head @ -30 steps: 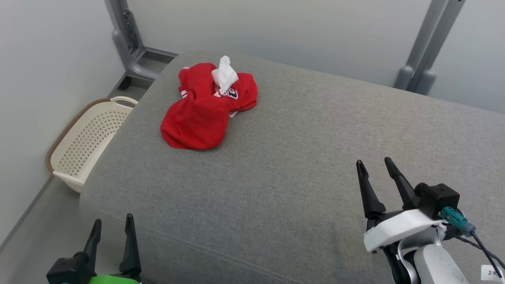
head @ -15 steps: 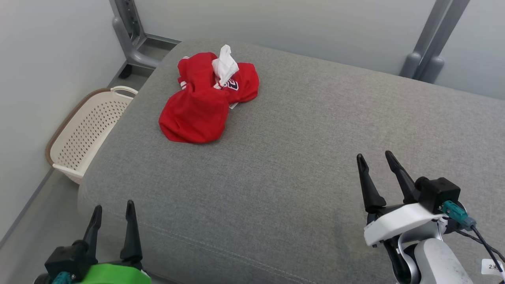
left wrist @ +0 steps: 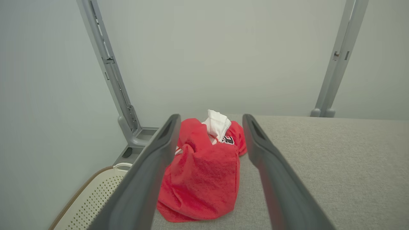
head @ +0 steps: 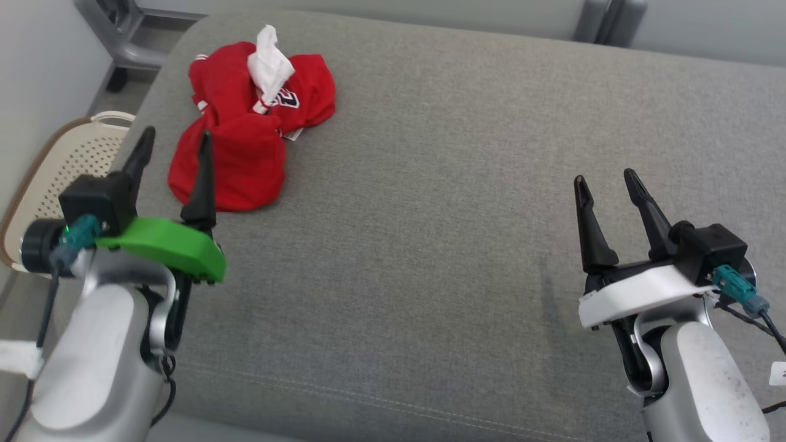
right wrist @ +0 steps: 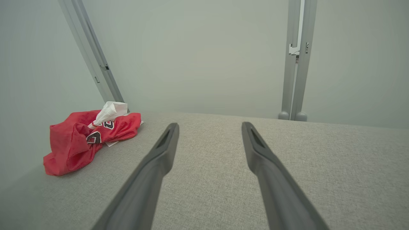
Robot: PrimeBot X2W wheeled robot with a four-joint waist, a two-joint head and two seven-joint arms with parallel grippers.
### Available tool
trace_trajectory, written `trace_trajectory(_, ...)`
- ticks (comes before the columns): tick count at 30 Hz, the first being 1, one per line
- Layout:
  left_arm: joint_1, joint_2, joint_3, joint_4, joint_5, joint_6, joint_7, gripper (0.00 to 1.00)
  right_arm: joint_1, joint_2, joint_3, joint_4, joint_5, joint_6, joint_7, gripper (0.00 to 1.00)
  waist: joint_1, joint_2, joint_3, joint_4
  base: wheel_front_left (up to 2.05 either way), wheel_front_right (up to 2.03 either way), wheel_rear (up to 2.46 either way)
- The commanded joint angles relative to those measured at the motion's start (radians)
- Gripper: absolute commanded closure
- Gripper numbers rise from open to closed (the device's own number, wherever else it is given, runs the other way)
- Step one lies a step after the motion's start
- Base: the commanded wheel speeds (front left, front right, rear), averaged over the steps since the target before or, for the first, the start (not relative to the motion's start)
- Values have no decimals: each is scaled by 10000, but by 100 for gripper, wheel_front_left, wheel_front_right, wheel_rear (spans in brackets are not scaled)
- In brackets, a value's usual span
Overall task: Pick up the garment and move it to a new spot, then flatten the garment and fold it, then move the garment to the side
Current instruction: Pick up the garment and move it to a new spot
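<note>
On the far left of the gray cushion [head: 430,184] lies the garment [head: 245,123], a crumpled red heap with a white piece sticking up from its top and dark lettering on one fold. The left gripper [head: 177,135] hovers at the heap's near edge, jaws spread wide and empty. In the head view one finger overlaps the red cloth. In the left wrist view the heap sits framed between the two fingers, beyond their tips; whether anything touches it cannot be told. The right gripper [head: 604,178] hangs over bare cushion well apart from the garment, jaws likewise spread with nothing between them. From its wrist view the garment lies off to the left. A perforated cream basket [head: 43,166] stands beside the cushion's left end.
</note>
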Motion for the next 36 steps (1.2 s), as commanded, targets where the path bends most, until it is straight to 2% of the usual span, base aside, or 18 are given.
trace_trajectory(1,-781,26,1,504,-50,-147,211,0,-260,-37,-92,-163,-125,-7,22,0,-1,0,1146,-1017,0,0,0)
trace_trajectory(5,-2198,271,-203,1842,353,-358,654,0,-646,-37,-170,-482,-293,-7,99,0,-1,0,1998,-1562,0,0,0)
trace_trajectory(9,-3299,180,-257,3166,420,-514,774,0,-1032,-37,-221,-772,-375,-7,98,0,-1,0,2784,-1965,0,0,0)
trace_trajectory(16,-4331,49,-205,4891,314,-636,681,0,-1471,-36,-272,-1040,-493,-7,50,0,-1,0,3656,-2324,0,0,0)
trace_trajectory(23,-4864,177,-137,6534,354,-415,568,0,-1701,-36,-246,-1044,-507,-7,-43,0,-1,0,4041,-2451,0,0,0)
trace_trajectory(28,-5008,224,-82,7340,395,-92,188,0,-1758,-34,-183,-928,-555,-7,-91,0,-1,0,4080,-2374,0,0,0)
trace_trajectory(33,-5162,182,111,7746,139,-112,-114,1,-1863,-36,-11,-874,-486,-7,-114,0,-1,0,4127,-2427,0,0,0)
trace_trajectory(34,-5191,162,124,7810,107,-147,-144,55,-1866,-36,15,-863,-481,-7,-128,0,-1,0,4138,-2445,0,0,0)
trace_trajectory(36,-5226,131,116,7951,34,-242,-216,100,-1869,-37,74,-811,-495,-7,-163,0,-1,0,4143,-2491,0,0,0)
